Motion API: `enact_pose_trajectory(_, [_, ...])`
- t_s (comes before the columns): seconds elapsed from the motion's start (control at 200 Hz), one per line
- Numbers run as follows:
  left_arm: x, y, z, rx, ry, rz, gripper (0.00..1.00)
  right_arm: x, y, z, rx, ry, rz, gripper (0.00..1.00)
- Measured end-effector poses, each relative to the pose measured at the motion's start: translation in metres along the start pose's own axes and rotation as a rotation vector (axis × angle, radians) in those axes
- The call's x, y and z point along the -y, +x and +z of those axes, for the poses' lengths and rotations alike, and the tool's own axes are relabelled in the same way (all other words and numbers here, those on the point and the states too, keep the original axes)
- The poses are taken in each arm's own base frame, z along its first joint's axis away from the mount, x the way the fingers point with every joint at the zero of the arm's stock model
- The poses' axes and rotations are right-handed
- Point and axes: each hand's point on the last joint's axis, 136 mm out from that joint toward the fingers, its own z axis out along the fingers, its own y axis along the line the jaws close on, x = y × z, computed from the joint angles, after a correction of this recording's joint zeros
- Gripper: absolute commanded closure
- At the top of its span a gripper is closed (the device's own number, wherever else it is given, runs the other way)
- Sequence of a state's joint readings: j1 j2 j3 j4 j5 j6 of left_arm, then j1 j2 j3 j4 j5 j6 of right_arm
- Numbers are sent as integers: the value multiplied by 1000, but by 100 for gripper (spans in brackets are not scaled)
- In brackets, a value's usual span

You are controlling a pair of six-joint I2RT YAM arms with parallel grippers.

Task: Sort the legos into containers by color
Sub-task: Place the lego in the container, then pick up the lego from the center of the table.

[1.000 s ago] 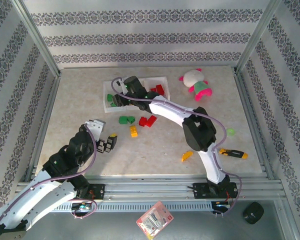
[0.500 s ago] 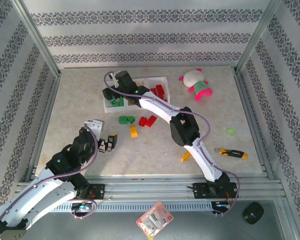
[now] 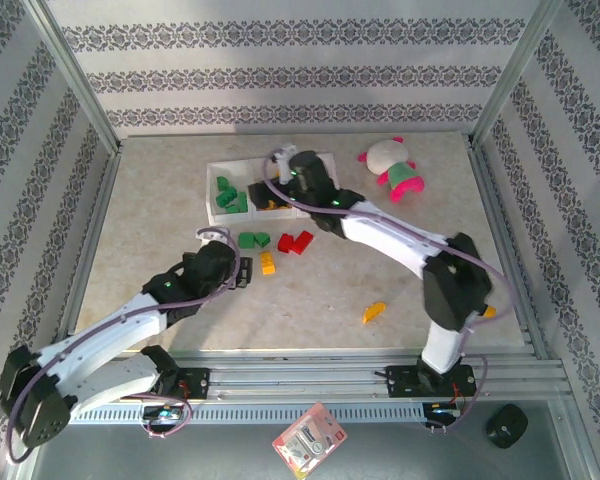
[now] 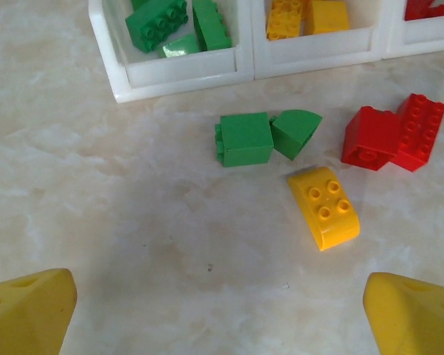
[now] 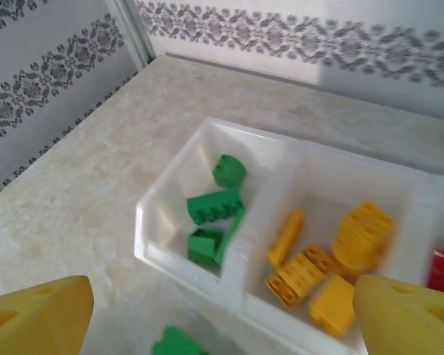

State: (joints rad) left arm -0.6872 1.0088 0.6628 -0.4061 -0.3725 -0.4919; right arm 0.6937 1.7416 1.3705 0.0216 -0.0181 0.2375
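Left wrist view counts five loose legos on the bench (image 4: 96,207) just short of the tray (image 4: 185,74): two green bricks (image 4: 244,139), two red bricks (image 4: 370,138) and one yellow brick (image 4: 323,207). A sixth, a yellow wedge (image 3: 373,312), lies well apart to the right. The tray's three compartments hold green, yellow and red. Since a second ago the left end effector (image 4: 222,310) has reached forward, spread and empty, with the yellow brick just ahead. The right end effector (image 5: 222,318), also spread, has shifted from the green compartment toward the tray's middle.
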Motion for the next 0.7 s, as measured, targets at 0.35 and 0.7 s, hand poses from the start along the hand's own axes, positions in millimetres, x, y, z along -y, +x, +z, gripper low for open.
enact_pose_trajectory(0.35, [43,6,61,-168,-34,-126,4,28,77,-113,-29,15,-18,9])
enact_pose_trajectory(0.7, [72,33,109,-326,-63,-224,30,22,104,-165,-39,-35,-21,8])
